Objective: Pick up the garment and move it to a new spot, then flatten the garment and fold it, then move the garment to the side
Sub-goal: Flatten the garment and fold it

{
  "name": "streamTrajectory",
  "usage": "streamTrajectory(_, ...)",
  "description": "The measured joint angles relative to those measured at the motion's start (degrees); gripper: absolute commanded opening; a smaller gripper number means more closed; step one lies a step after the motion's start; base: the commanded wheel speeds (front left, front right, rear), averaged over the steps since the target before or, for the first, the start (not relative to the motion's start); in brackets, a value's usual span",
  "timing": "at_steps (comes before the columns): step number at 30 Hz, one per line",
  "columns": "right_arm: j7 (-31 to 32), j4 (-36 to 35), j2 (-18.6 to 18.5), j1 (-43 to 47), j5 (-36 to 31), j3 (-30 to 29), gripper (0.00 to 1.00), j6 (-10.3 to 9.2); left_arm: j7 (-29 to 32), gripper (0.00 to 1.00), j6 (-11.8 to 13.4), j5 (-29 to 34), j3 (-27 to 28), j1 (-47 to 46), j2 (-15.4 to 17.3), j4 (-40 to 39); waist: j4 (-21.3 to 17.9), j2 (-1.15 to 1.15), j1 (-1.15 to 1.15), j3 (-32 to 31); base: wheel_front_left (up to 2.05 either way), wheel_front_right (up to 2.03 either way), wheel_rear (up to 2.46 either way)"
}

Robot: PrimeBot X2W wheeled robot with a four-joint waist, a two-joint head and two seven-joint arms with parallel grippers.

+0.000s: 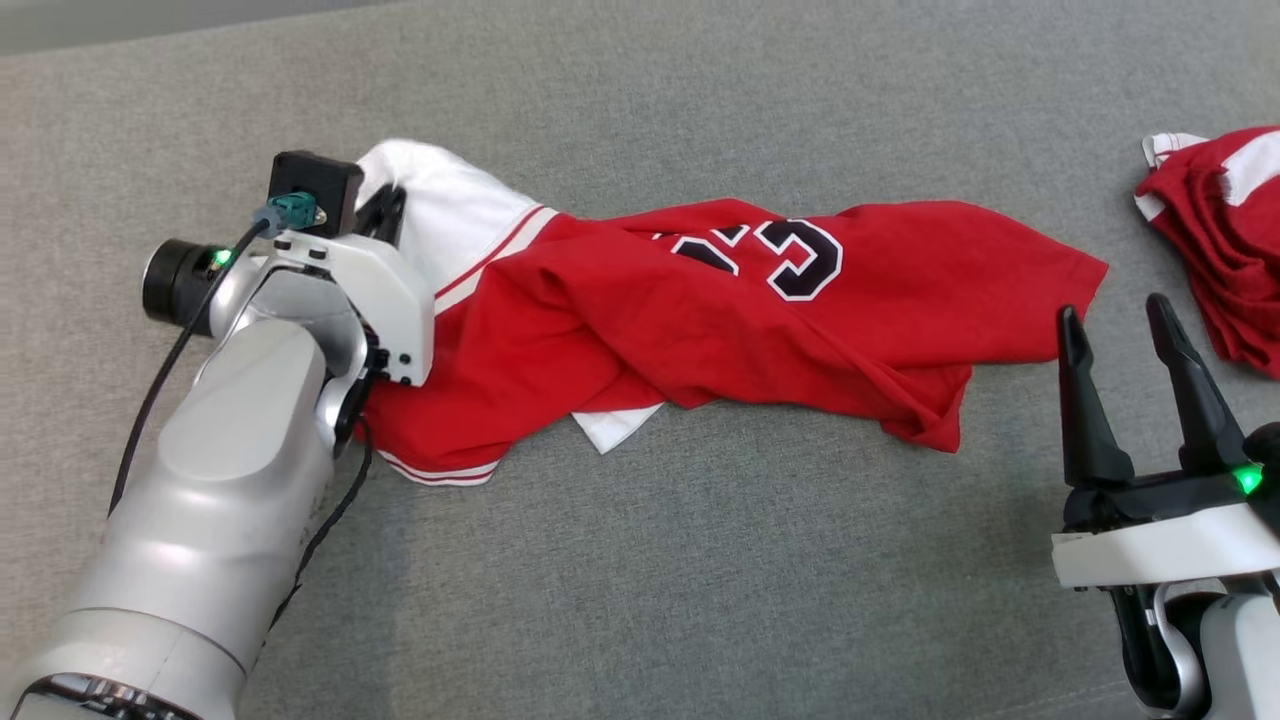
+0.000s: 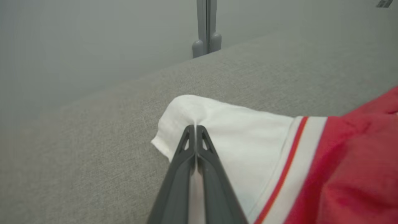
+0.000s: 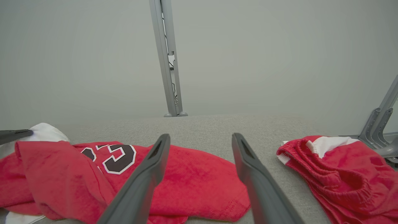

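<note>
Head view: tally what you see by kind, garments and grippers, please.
Garments: 2 (red and white cloth jersey with black number; crumpled red and white cloth garment)
Grippers: 2 (left gripper, shut on the jersey's white part; right gripper, open)
Total: 4

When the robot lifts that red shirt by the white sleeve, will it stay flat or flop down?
Probably flop: the red shirt lies in soft folds and wrinkles, so it should dangle. It seems thin and light, puckering where the left gripper pinches the white sleeve. The rest may drag along the grey surface.
</note>
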Motion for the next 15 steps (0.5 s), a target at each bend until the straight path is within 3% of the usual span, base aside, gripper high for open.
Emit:
streamTrajectory(7, 0.8, -1.0, 0.0, 1.9, -0.4, -1.8, 1.0, 0.0, -9.8, 0.0, 2.1, 0.9, 0.0, 4.1, 0.0, -7.2, 1.4, 0.0, 0.0, -2.3, 0.0, 0.0, 0.0)
streamTrajectory(15, 3.0, -3.4, 0.0, 4.5, -1.4, -3.5, 1.0, 0.0, -12.5, 0.0, 6.8, 0.4, 1.9, 21.0, 3.0, -28.2, 4.3, 0.0, 0.0, -5.4, 0.0, 0.0, 0.0)
